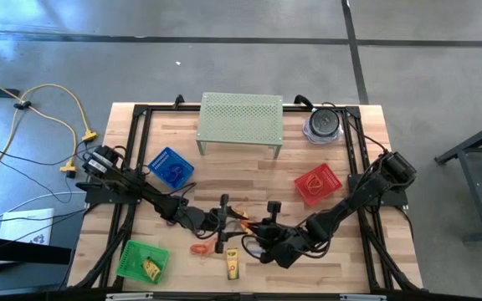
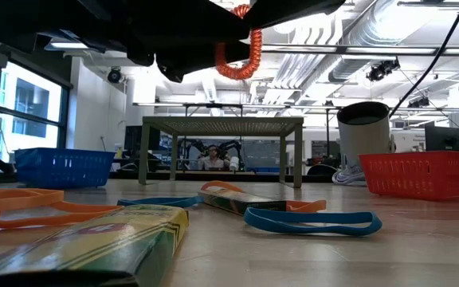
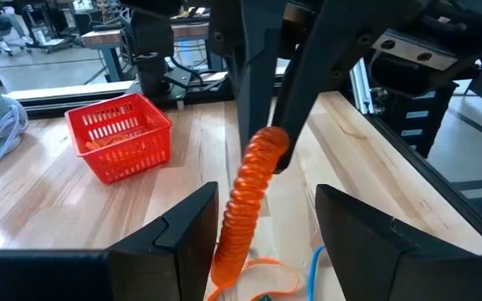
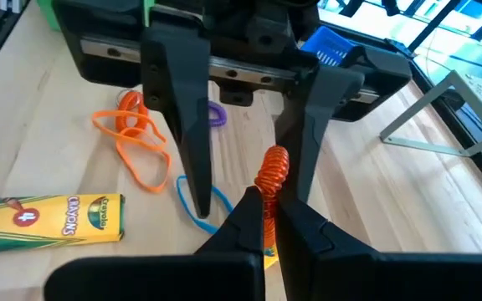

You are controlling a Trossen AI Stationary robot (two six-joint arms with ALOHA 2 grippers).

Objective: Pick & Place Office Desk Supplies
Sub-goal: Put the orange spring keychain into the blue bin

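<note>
Above the tabletop [image 1: 325,142] front, right end effector [image 4: 268,205] is clamped on an orange coil [image 3: 249,201], holding it off the surface. Left end effector [image 3: 266,230] stands apart, one finger either side of the coil. Loose bands [image 4: 132,142] and a crayon box [image 4: 48,219] lie beneath.

Both arms are matte black, built of jointed segments, with black cables running along the links. Each arm rises from a black base block at its own side edge of the desk [image 1: 182,138]. The left gripper [image 3: 262,242] has two flat, dark, wedge-shaped fingers. The right gripper [image 4: 269,219] has matching tapered black fingers carried on a grey cross rail with small screws.
</note>
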